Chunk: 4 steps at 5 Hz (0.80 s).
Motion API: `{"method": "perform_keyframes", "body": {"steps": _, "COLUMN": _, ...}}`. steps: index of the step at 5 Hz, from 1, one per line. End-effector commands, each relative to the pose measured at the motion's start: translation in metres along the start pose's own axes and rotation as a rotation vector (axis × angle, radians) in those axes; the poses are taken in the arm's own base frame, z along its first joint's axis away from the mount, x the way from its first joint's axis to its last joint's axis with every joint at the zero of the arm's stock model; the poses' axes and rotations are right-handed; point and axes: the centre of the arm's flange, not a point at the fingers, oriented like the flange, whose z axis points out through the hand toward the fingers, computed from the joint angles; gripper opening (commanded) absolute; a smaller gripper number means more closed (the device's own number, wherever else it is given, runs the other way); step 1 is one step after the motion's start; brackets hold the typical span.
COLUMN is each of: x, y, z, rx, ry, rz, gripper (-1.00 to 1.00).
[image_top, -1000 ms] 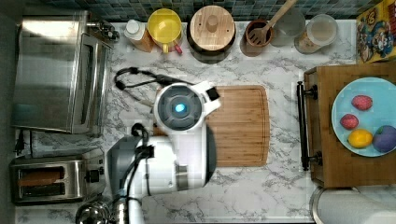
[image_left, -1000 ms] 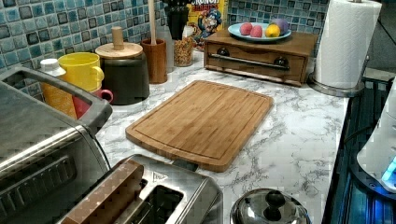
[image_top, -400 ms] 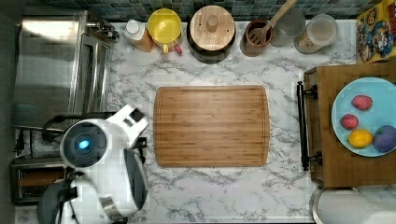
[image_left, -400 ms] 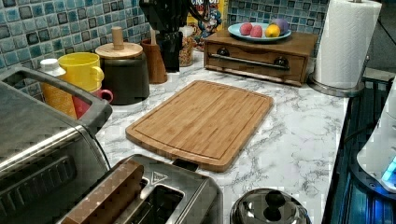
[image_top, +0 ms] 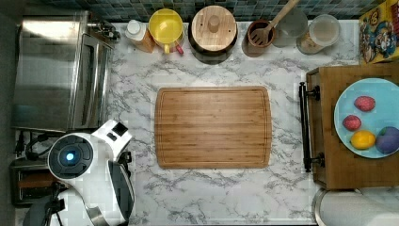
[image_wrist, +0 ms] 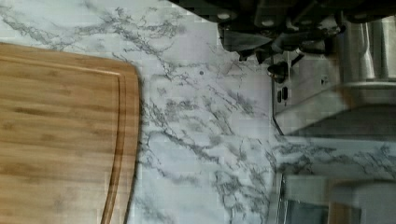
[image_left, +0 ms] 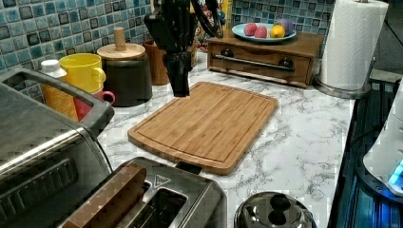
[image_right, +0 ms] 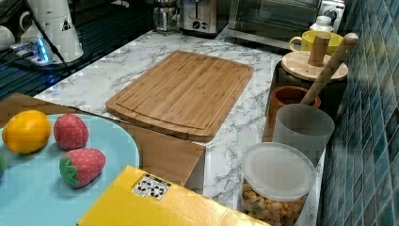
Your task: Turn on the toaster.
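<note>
The toaster [image_top: 21, 181] is a small brushed-steel box at the top view's lower left, largely covered by my white arm [image_top: 89, 174]. The left view has the toaster [image_left: 190, 199] in the foreground, with a brown slice standing in one slot. My black gripper [image_left: 179, 90] hangs there, pointing down over the counter between the toaster and the cutting board [image_left: 209, 121]. In the wrist view the toaster's end face [image_wrist: 299, 95] with small dark controls lies just beyond my gripper [image_wrist: 268, 51]. In the right view the toaster [image_right: 202, 16] stands far back.
A large steel toaster oven [image_top: 51, 70] stands beside the toaster. A shiny kettle [image_left: 275, 213] sits close on the toaster's other side. Jars, a yellow mug [image_top: 165, 26] and a utensil holder line the tiled wall. A wooden box with a fruit plate [image_top: 371, 117] is opposite.
In the top view my arm has swung from over the board's left part to the lower left, over the toaster. In the left view the gripper has come in and lowered.
</note>
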Motion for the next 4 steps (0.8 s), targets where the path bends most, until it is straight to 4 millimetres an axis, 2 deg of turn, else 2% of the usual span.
{"method": "perform_keyframes", "body": {"steps": 1, "x": -0.063, "y": -0.056, "z": 0.025, "rx": 0.022, "ry": -0.020, "rz": -0.233, "gripper": -1.00}}
{"method": "perform_keyframes", "body": {"steps": 2, "x": -0.075, "y": -0.069, "z": 0.023, "rx": 0.069, "ry": -0.013, "rz": -0.258, "gripper": -1.00}}
{"method": "perform_keyframes", "body": {"steps": 3, "x": -0.077, "y": -0.078, "z": 0.022, "rx": 0.103, "ry": 0.010, "rz": -0.232, "gripper": -1.00}}
{"method": "perform_keyframes", "body": {"steps": 4, "x": -0.066, "y": -0.082, "z": 0.025, "rx": 0.105, "ry": 0.028, "rz": -0.182, "gripper": -1.00}}
